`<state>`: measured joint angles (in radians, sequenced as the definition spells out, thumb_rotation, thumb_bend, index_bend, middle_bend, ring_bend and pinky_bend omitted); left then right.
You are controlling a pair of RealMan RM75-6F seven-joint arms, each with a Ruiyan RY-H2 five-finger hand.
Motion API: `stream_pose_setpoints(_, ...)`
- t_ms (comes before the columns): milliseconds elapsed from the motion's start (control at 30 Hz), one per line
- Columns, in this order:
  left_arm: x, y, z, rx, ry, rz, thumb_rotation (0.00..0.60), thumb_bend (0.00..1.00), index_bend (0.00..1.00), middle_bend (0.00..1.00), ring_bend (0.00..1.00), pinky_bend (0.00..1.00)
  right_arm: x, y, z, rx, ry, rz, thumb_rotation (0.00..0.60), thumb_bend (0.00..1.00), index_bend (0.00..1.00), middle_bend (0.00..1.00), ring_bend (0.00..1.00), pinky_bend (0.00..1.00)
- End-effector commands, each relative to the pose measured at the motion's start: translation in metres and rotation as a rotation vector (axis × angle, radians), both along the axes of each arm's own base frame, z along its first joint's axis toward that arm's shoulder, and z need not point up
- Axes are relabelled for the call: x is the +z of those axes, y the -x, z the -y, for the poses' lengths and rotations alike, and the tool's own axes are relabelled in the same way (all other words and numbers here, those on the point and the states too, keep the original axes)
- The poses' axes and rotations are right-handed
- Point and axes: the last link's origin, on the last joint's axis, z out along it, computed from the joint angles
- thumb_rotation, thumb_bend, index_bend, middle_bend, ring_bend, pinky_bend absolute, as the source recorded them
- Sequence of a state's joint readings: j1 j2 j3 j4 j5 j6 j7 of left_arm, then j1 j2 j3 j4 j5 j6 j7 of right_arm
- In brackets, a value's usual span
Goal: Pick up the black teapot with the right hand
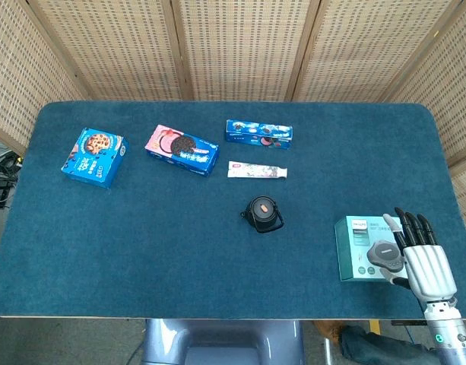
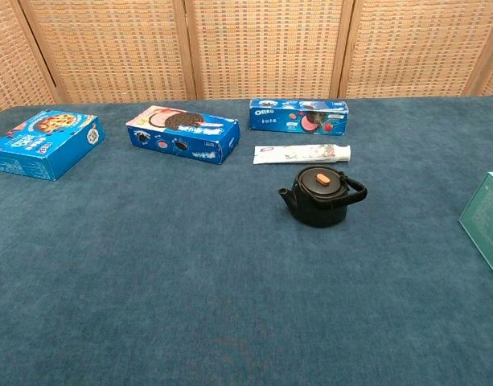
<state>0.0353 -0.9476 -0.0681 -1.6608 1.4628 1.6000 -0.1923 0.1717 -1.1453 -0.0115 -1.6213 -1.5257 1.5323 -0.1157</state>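
Teapot [image 1: 262,214] sits upright on the blue table [image 1: 141,243], just below centre of the head view; in the chest view it is right of centre [image 2: 322,195], spout toward frame left, handle sticking out toward frame right, beside an orange-knobbed lid. Nothing touches it.

My right robot hand [image 1: 421,255] is at the lower right of the head view, fingers extended and apart, holding nothing. It lies over the right edge of a teal box [image 1: 363,248]; I cannot tell whether it rests on the box or hovers above it. It is well apart from the teapot. The chest view shows only the box's corner at the right edge [image 2: 487,221], not the hand. I do not see the left robot hand in either view.

Also on the table: a tube [image 1: 257,170] just above the teapot, an Oreo box [image 1: 259,131] above that, a pink-and-blue cookie box [image 1: 182,150] in the upper middle-left, and a blue cookie box [image 1: 94,157] at upper left.
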Motion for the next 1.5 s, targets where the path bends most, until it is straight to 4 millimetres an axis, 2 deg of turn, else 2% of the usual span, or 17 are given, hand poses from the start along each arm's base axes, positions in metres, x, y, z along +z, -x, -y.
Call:
stream_pose_setpoints(33, -0.001, 0.0, 0.0, -0.001, 0.003, -0.001, 0.6, 0.0, 0.0, 0.0, 0.0, 0.0, 0.0, -0.001, -0.001, 0.003, 0.001, 0.002, 0.6, 0.0, 0.0, 0.0, 0.0, 0.0)
stream_pose_setpoints(167, -0.001, 0.0, 0.0, 0.003, 0.003, 0.003, 0.6, 0.0, 0.0, 0.0, 0.0, 0.0, -0.004, -0.005, 0.0, 0.019, -0.018, 0.011, 0.6, 0.0, 0.0, 0.0, 0.0, 0.0)
stream_pose_setpoints(267, -0.001, 0.0, -0.001, 0.004, 0.003, 0.001, 0.6, 0.0, 0.0, 0.0, 0.0, 0.0, -0.009, -0.015, 0.009, 0.057, -0.066, -0.003, 0.6, 0.0, 0.0, 0.0, 0.0, 0.0)
stream_pose_setpoints(300, -0.001, 0.0, -0.001, 0.004, 0.003, -0.001, 0.6, 0.0, 0.0, 0.0, 0.0, 0.0, -0.01, -0.022, 0.014, 0.084, -0.084, -0.007, 0.6, 0.0, 0.0, 0.0, 0.0, 0.0)
stream_pose_setpoints(333, -0.001, 0.0, -0.003, 0.007, 0.004, 0.0, 0.6, 0.0, 0.0, 0.0, 0.0, 0.0, -0.014, -0.042, 0.027, 0.165, -0.125, -0.012, 0.6, 0.0, 0.0, 0.0, 0.0, 0.0)
stream_pose_setpoints(367, -0.001, 0.0, -0.004, 0.01, 0.004, 0.001, 0.6, 0.0, 0.0, 0.0, 0.0, 0.0, -0.017, -0.053, 0.035, 0.194, -0.156, -0.016, 0.6, 0.0, 0.0, 0.0, 0.0, 0.0)
stream_pose_setpoints(433, -0.001, 0.001, -0.006, 0.015, 0.004, 0.002, 0.6, 0.0, 0.0, 0.0, 0.0, 0.0, -0.021, -0.071, 0.047, 0.229, -0.204, -0.018, 0.6, 0.0, 0.01, 0.0, 0.0, 0.0)
stream_pose_setpoints(533, -0.001, 0.002, -0.007, 0.023, 0.005, 0.002, 0.6, 0.0, 0.0, 0.0, 0.0, 0.0, -0.034, -0.095, 0.061, 0.268, -0.292, 0.004, 0.6, 0.0, 0.08, 0.01, 0.01, 0.0)
stream_pose_setpoints(667, -0.001, 0.006, -0.01, 0.039, 0.01, 0.004, 0.6, 0.0, 0.0, 0.0, 0.0, 0.0, -0.055, -0.124, 0.08, 0.277, -0.409, 0.029, 0.6, 0.0, 0.2, 0.14, 0.11, 0.0)
stream_pose_setpoints(800, -0.001, 0.009, -0.014, 0.05, 0.013, 0.006, 0.6, 0.0, 0.0, 0.0, 0.0, 0.0, -0.075, -0.143, 0.095, 0.286, -0.453, 0.019, 0.6, 0.0, 0.26, 0.25, 0.21, 0.0)
stream_pose_setpoints(967, -0.002, 0.012, -0.017, 0.062, 0.02, 0.007, 0.6, 0.0, 0.0, 0.0, 0.0, 0.0, -0.101, -0.16, 0.106, 0.281, -0.488, 0.016, 0.6, 0.0, 0.31, 0.32, 0.29, 0.0)
stream_pose_setpoints(1167, -0.003, 0.014, -0.02, 0.072, 0.026, 0.008, 0.6, 0.0, 0.0, 0.0, 0.0, 0.0, -0.123, -0.17, 0.121, 0.257, -0.483, -0.009, 0.6, 0.0, 0.32, 0.36, 0.34, 0.0)
stream_pose_setpoints(1267, -0.005, 0.013, -0.021, 0.073, 0.034, 0.003, 0.6, 0.0, 0.0, 0.0, 0.0, 0.0, -0.134, -0.173, 0.127, 0.24, -0.477, -0.022, 0.6, 0.0, 0.33, 0.37, 0.34, 0.0)
stream_pose_setpoints(1500, -0.005, 0.012, -0.021, 0.073, 0.033, 0.0, 0.6, 0.0, 0.0, 0.0, 0.0, 0.0, -0.144, -0.169, 0.133, 0.199, -0.474, -0.059, 0.6, 0.0, 0.36, 0.4, 0.37, 0.0)
